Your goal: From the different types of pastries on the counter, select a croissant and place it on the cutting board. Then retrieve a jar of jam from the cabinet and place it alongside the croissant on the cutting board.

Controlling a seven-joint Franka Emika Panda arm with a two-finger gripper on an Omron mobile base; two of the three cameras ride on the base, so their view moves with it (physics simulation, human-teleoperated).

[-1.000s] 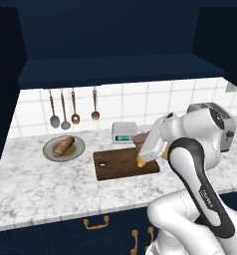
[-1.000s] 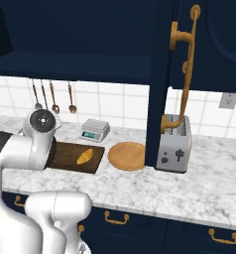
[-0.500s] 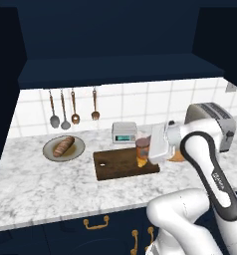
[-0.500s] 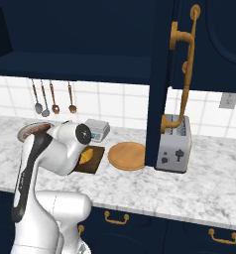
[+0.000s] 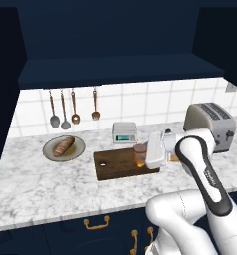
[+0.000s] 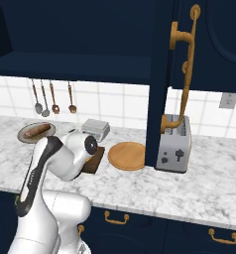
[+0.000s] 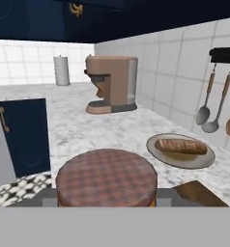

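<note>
My gripper (image 5: 143,155) is shut on the jar of jam (image 5: 140,151), an orange-brown jar held at the right end of the dark cutting board (image 5: 121,166). In the hand view its checked red-brown lid (image 7: 106,174) sits between my fingers (image 7: 166,196), and a corner of the board (image 7: 200,193) shows to the right. A golden edge just under the jar looks like the croissant (image 5: 140,163), mostly hidden. The brown loaf-like pastry (image 5: 63,146) lies on a plate (image 5: 78,148) on the counter (image 5: 51,184) to the left. My arm hides the jar in the right base view.
A kitchen scale (image 5: 124,132) stands behind the board, with a toaster (image 5: 210,123) at the right. A round wooden board (image 6: 126,155) lies beside the open cabinet door (image 6: 162,74). Utensils (image 5: 64,109) hang on the wall. A coffee machine (image 7: 111,83) and a paper roll (image 7: 62,70) stand further along.
My arm has swung its elbow out to the right and the hand has turned. The jar has sunk slightly over the board's right end.
</note>
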